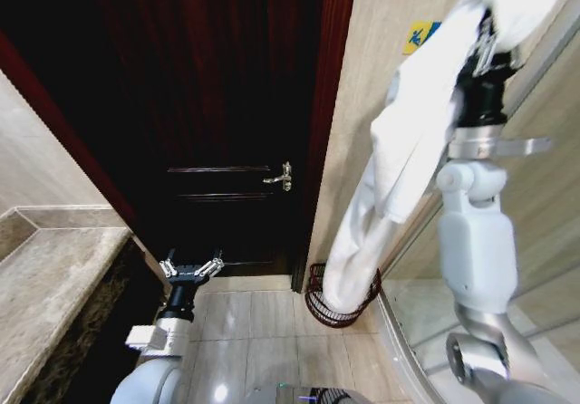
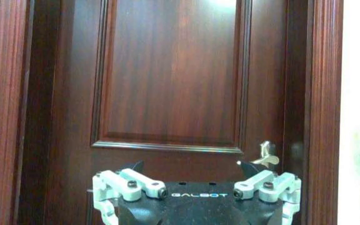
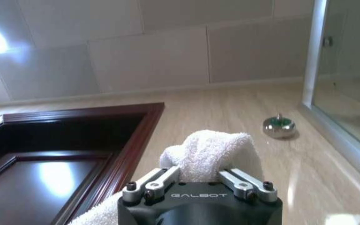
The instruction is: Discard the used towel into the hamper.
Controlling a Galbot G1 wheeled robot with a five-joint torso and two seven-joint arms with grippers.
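Towel [image 1: 399, 150] is white terry, hanging in one long drape from the right gripper [image 1: 488, 46], which is raised high by the tiled wall [image 1: 362, 78]. Its bottom end reaches down to the hamper [image 1: 337, 306], and from the head view looks to be at or just inside the rim (can't tell whether it actually touches the wire).

Hamper sits on the floor [image 1: 263, 331] in the corner between the dark door [image 1: 227, 105] and the shower glass [image 1: 544, 223], just beside the door frame.

Handling, my read: soft, limp, light, no stiffness at all, so it'll fold and swing with any arm motion and pile up wherever the low end lands. Not fragile, and terry is grippy, so slip risk is low. The current hold is a pinch on a bunched top fold, which suits it: the length hangs free below and feeds into the basket end first. Risk is the tail draping over the rim instead of going in, since the hamper opening is small.

Right wrist view: jaws closed on a wad of towel [image 3: 211, 154], cloth bulging out above the fingers.

Left gripper [image 1: 191, 269] is low near the counter [image 1: 54, 277], pointed at the door, idle. Jaws spread wide, nothing between them (left wrist view confirms, left gripper [image 2: 196, 187]).
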